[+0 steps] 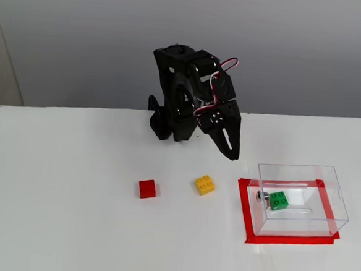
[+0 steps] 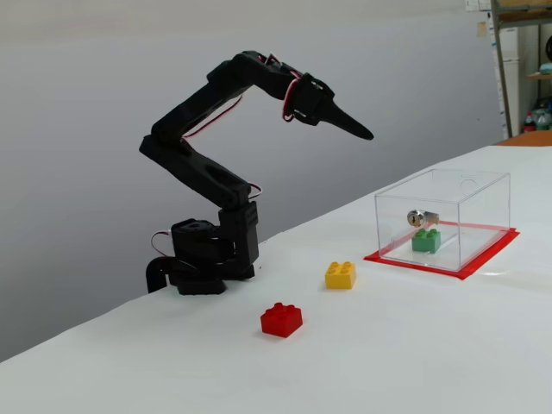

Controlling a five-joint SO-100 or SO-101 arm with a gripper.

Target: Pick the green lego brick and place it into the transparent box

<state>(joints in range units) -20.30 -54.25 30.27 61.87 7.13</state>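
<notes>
The green lego brick (image 1: 279, 200) sits inside the transparent box (image 1: 333, 193) at lower right. It looks light, rigid and slick — best pinched across its flat sides. The gripper (image 2: 360, 133), empty and raised mid-frame, seems closed — hard to confirm.

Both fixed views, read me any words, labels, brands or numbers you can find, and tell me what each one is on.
No readable text in either fixed view.
Green brick, yellow brick, red brick: plain, any stud lettering too small to see.
Transparent box and its metal fitting: no label visible.
Arm and gripper: no visible markings.
Shelf items at the far right: too blurred to read.
</notes>
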